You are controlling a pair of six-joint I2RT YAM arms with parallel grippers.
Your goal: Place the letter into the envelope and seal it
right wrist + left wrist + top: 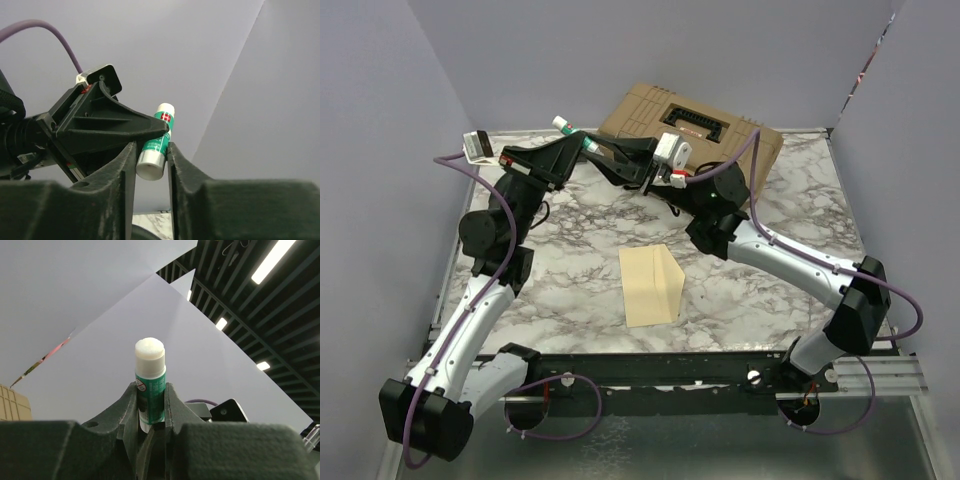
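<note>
While the envelope (645, 290) lay flat near the middle of the marbled table (570, 300), its flap lifted along the right-hand long edge, both of my arms were raised well beyond it, over the far part of the tabletop. Behind them a tan toolbox (632, 108) with a black handle (698, 122) sat askew at the table's far edge. My two wrists met just in front of it and covered part of its near side. Pale lilac walls (520, 60) closed the table in.

My left claw (151, 392) was clamped on a glue stick (150, 371), gripping its lower half so that the white top stood clear above my fingers. My right claw (151, 147) pointed at the same stick. Its near white end showed between my right fingers, which stood about the stick's width apart, but I could not tell whether they pressed it.

On the stick's green label, a small round red-ringed symbol faced my left wrist camera. From my right wrist, a red patch showed just under the far white end. The lettering was too small to read.
</note>
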